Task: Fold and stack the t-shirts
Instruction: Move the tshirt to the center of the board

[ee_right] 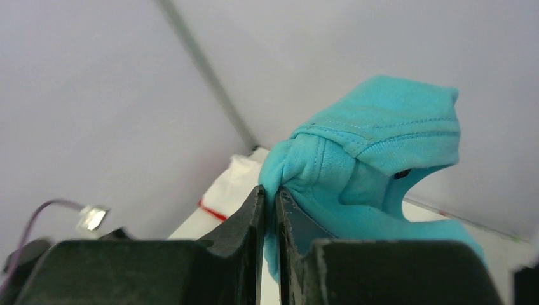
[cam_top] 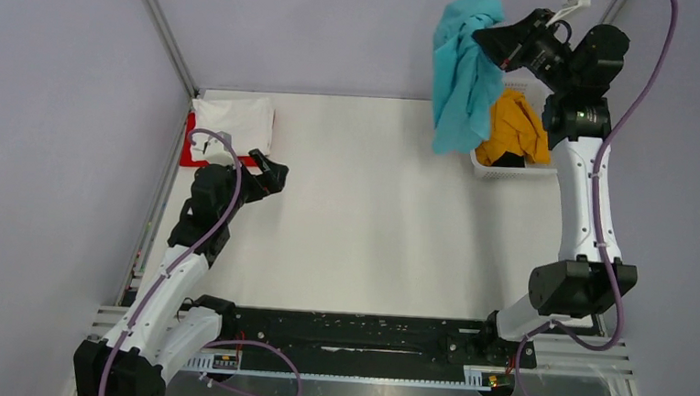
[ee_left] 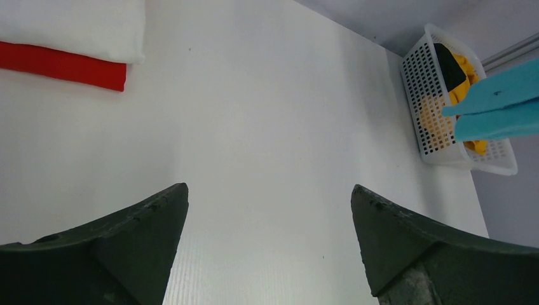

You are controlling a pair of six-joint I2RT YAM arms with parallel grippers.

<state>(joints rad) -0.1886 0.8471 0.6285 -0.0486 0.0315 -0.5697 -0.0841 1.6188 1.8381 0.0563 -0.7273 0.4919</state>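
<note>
Teal shirt (cam_top: 464,76) hangs bunched, aloft; white shirt (cam_top: 234,117) folded atop red shirt (cam_top: 191,152); mustard shirt (cam_top: 514,125), black shirt (cam_top: 511,159) in basket (cam_top: 513,174).

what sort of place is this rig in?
Looks like a robotics lab cell, not a home: bare white table boxed in by plain grey panels, left arm and right arm bolted to one rail.
</note>
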